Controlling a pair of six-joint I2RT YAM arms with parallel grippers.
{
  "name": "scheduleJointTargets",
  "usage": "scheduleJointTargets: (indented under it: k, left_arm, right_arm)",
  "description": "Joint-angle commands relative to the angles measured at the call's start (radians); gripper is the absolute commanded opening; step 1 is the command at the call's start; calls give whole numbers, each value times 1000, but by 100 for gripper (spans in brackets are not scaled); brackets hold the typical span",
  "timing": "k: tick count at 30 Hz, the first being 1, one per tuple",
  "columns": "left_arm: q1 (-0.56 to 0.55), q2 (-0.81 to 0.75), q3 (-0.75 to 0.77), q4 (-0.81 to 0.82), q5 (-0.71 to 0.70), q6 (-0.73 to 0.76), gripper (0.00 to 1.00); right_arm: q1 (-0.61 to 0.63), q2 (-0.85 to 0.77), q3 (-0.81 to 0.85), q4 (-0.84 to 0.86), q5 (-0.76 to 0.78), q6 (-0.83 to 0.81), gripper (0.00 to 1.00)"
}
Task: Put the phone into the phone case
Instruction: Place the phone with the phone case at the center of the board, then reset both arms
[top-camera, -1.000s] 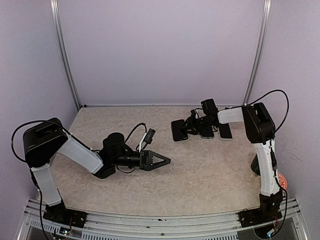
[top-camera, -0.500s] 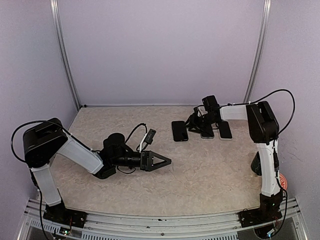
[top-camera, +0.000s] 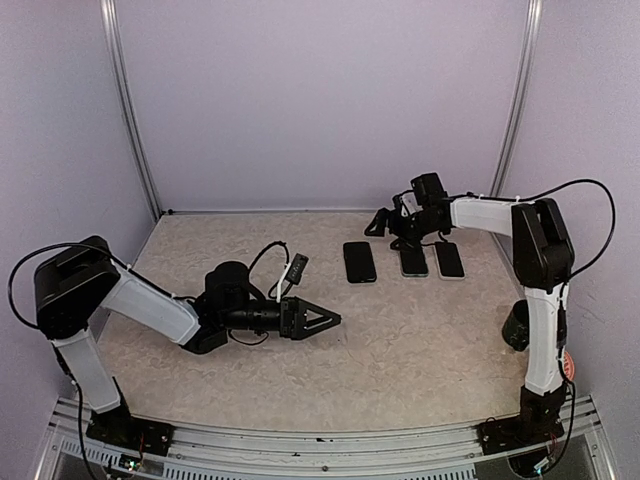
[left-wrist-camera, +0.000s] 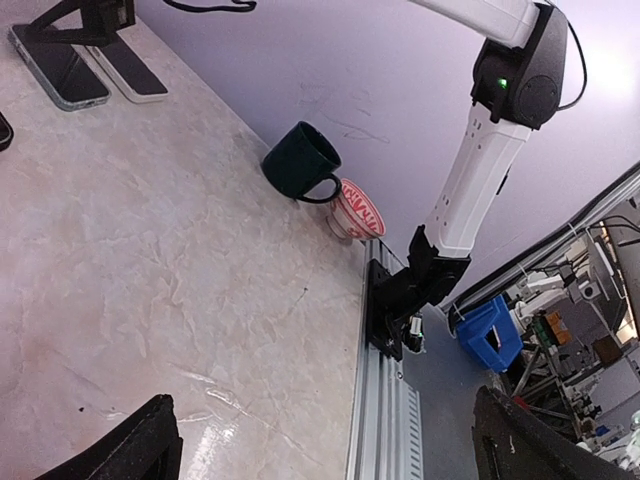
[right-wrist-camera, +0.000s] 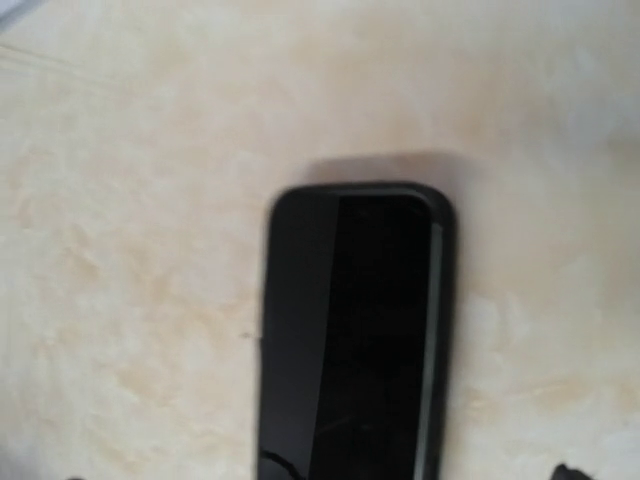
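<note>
Three black phones lie in a row at the back right. The left phone (top-camera: 359, 262) lies flat and apart from the other two. In the right wrist view this phone (right-wrist-camera: 350, 330) shows a thin pale grey strip down its right edge. That strip looks like the rim of the phone case (right-wrist-camera: 436, 340), though I cannot be sure. My right gripper (top-camera: 392, 230) hovers open just behind the row, touching nothing. My left gripper (top-camera: 325, 320) rests open and empty low over the table's middle, with its fingers (left-wrist-camera: 130, 450) spread wide.
The middle phone (top-camera: 414, 261) and the right phone (top-camera: 450, 260) have pale rims. A dark mug (top-camera: 517, 325) and a red-and-white bowl (top-camera: 565, 360) stand by the right arm's base. Purple walls close the back and sides. A metal rail (top-camera: 320, 440) runs along the near edge.
My right gripper has opened, let go of the left phone and drawn back toward the rear wall. That phone still lies flat. The left arm barely moved.
</note>
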Motion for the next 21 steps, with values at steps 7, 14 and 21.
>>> scheduleJointTargets:
  k: [7, 14, 21]
  left_arm:
    - [90, -227, 8, -301, -265, 123, 99]
    - [144, -386, 37, -497, -460, 193, 99]
    - [198, -512, 70, -664, -655, 240, 99]
  right_arm:
    - [-11, -274, -59, -26, 50, -86, 99]
    - [-11, -487, -202, 27, 57, -156, 100]
    - [-11, -767, -529, 241, 136, -300, 99]
